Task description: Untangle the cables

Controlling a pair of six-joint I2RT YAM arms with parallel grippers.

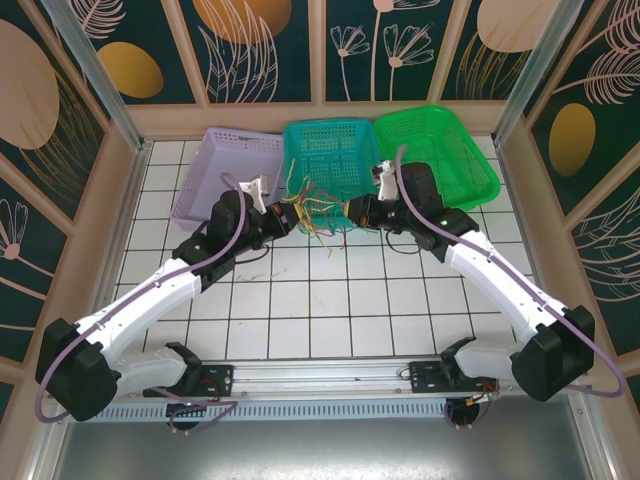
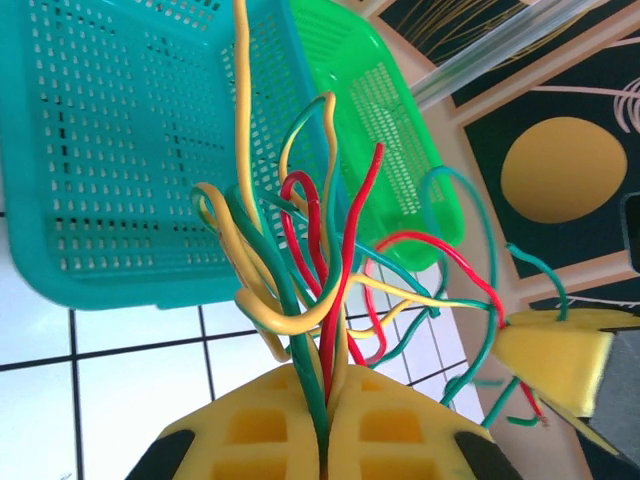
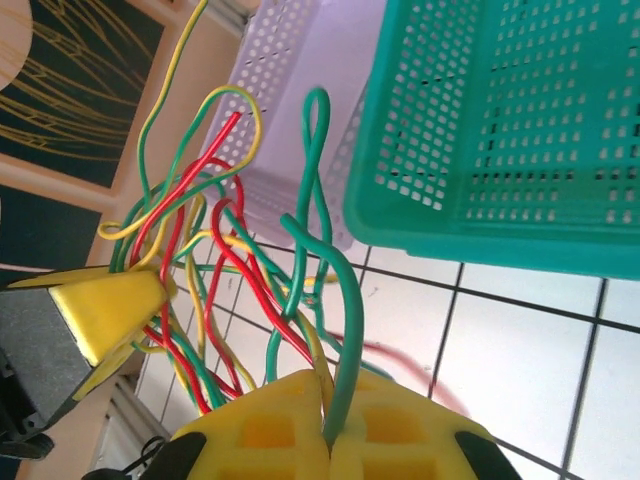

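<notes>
Cables (image 1: 310, 212): one knotted bundle of thin green, yellow and red strands, strung between the two tools over the white tiled surface (image 1: 320, 310), just in front of the near wall of the teal basket (image 1: 330, 150); loose ends splay upward and droop toward the tiles.

Left tool (image 2: 325, 432): yellow pads pressed together, pinching green, red and yellow strands that fan out above it; seen from above at (image 1: 283, 216).

Right tool (image 3: 328, 440): pads likewise closed, clamping a looped green strand with a yellow one beside it; seen from above at (image 1: 346, 212).

Baskets: purple basket (image 1: 225, 170) at the left, teal in the middle, green basket (image 1: 440, 150) at the right, side by side along the far edge.
</notes>
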